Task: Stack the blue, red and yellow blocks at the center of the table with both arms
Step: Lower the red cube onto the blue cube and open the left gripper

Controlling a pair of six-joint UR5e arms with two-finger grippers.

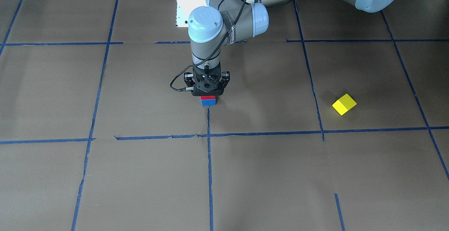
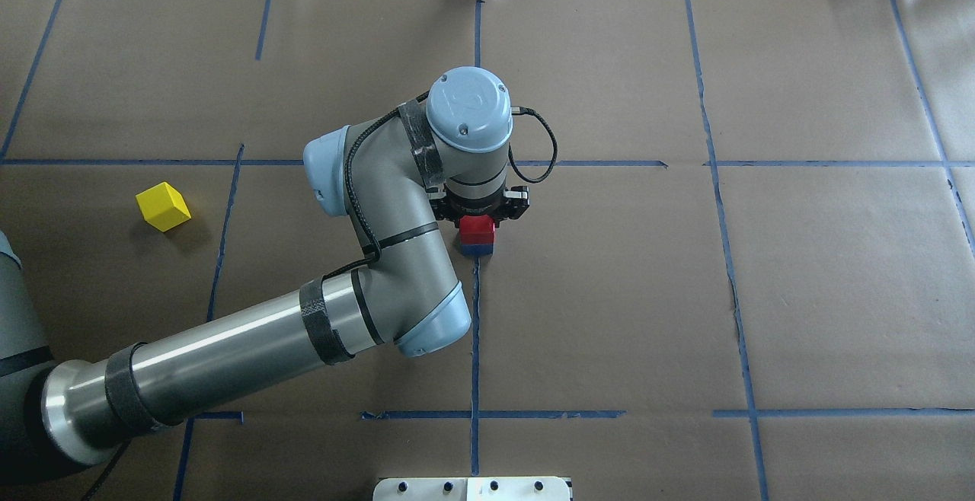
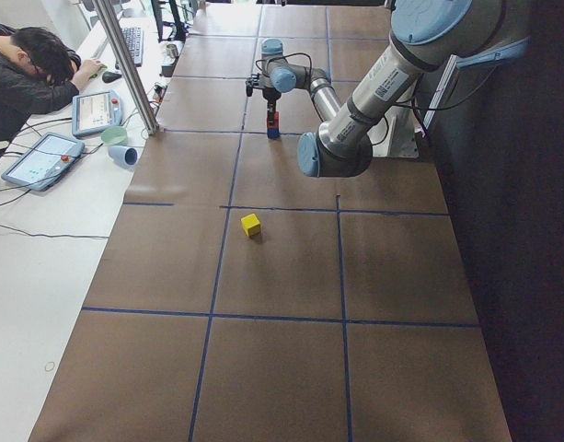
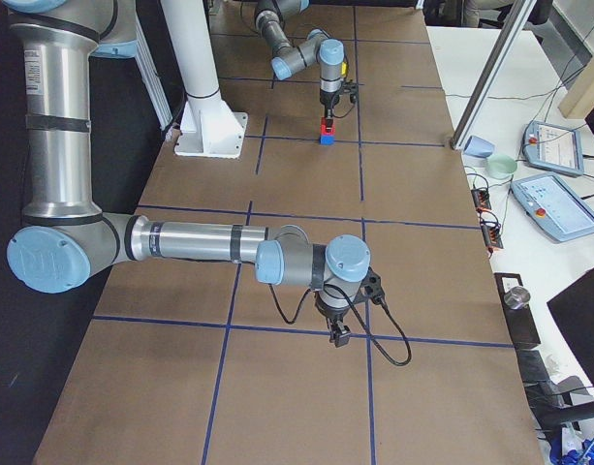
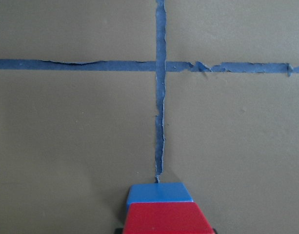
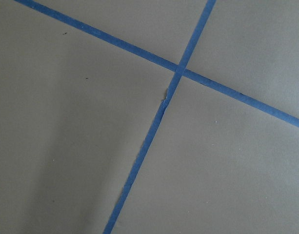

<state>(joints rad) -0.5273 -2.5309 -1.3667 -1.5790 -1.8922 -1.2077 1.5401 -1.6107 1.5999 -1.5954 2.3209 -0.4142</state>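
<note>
A red block [image 1: 208,98] sits on top of a blue block [image 1: 208,102] at the table's centre, on a tape line. My left gripper [image 1: 208,94] points straight down over the stack, its jaws shut on the red block [image 5: 166,218], with the blue block [image 5: 160,193] showing under it. The stack also shows in the overhead view [image 2: 477,228]. A yellow block [image 1: 344,104] lies alone on the robot's left side [image 2: 163,206]. My right gripper [image 4: 340,334] hangs over bare paper far from the stack; I cannot tell whether it is open or shut.
Brown paper with blue tape lines [image 2: 475,318] covers the table. The left arm's elbow [image 2: 396,288] stretches across the left half. A white base plate [image 1: 182,2] lies behind the stack. An operator [image 3: 24,74] sits at the side desk with tablets.
</note>
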